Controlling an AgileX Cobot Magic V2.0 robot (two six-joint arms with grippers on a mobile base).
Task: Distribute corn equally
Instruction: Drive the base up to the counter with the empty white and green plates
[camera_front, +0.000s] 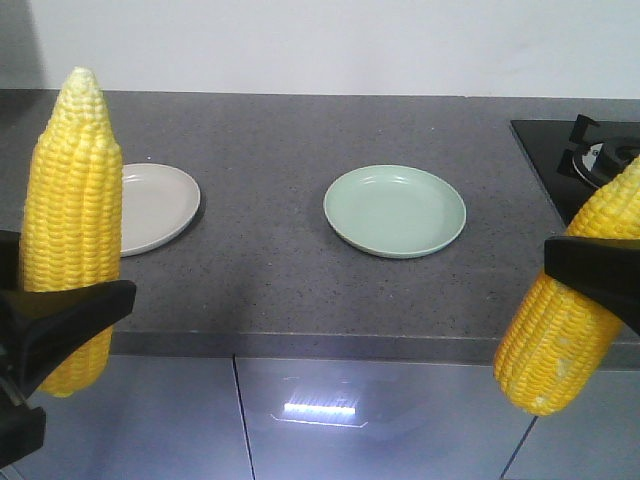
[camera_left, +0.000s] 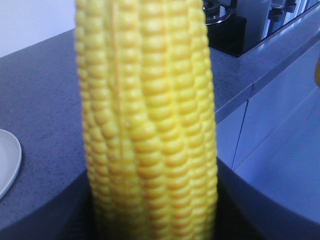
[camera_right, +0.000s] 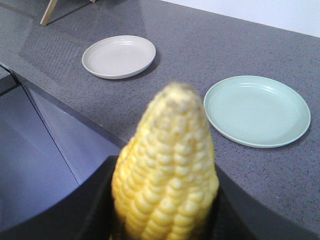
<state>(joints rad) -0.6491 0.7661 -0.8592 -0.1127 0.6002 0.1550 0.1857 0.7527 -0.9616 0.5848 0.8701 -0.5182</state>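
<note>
Two cobs of corn are in view, each held in the air in front of the counter. My left gripper (camera_front: 68, 295) is shut on one corn cob (camera_front: 72, 200) that stands upright, pale tip up; it fills the left wrist view as the cob (camera_left: 150, 115). My right gripper (camera_front: 592, 272) is shut on a second corn cob (camera_front: 570, 310) that tilts, its upper end leaning right. In the right wrist view this cob (camera_right: 167, 170) points toward the plates. Both cobs are in front of the counter's front edge.
A beige plate (camera_front: 150, 205) lies at the counter's left and a pale green plate (camera_front: 395, 210) at its middle; both hold nothing. A black gas hob (camera_front: 585, 150) sits at the back right. Grey-blue cabinet fronts (camera_front: 330, 420) run below the counter edge.
</note>
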